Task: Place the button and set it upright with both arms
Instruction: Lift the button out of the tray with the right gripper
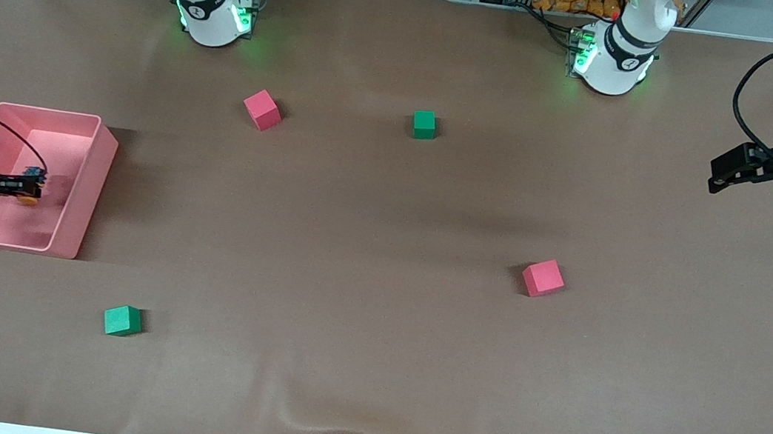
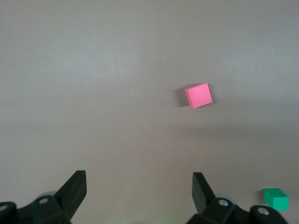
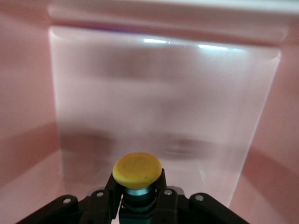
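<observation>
Cubes: two red, two green; right gripper (image 1: pixel 24 188) grips one button (image 3: pixel 137 171)

Two red cubes (image 1: pixel 262 109) (image 1: pixel 543 278), two green cubes (image 1: pixel 424 124) (image 1: pixel 122 320), one pink bin (image 1: pixel 83 207), one button (image 1: pixel 26 199), two arms out there.

Button (image 3: pixel 137 171) body mostly hidden between the right tool's (image 3: pixel 135 198) fingers.
</observation>
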Action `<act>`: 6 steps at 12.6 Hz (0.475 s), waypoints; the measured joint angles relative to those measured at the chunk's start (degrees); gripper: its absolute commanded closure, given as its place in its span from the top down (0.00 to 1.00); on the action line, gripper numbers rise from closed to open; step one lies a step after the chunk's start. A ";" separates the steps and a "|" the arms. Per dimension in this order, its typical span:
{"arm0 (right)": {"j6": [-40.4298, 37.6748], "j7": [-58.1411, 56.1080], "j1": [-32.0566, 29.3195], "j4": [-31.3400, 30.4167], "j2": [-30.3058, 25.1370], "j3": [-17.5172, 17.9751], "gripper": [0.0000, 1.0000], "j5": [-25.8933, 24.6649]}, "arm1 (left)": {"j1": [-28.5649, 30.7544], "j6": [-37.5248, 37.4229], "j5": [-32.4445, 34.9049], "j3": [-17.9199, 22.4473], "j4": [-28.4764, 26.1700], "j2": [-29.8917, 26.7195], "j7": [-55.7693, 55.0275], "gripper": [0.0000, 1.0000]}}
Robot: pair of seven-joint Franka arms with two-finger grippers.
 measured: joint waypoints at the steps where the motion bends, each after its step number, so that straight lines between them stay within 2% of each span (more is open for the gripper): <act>1: -2.22 -0.01 0.14 1.49 -0.09 0.13 0.00 0.00 | 0.03 0.06 0.00 0.04 0.04 0.00 0.00 1.00; 6: -6.32 2.33 1.71 3.62 -0.85 0.53 0.00 0.03 | 1.94 0.18 0.00 0.10 0.04 0.04 2.12 1.00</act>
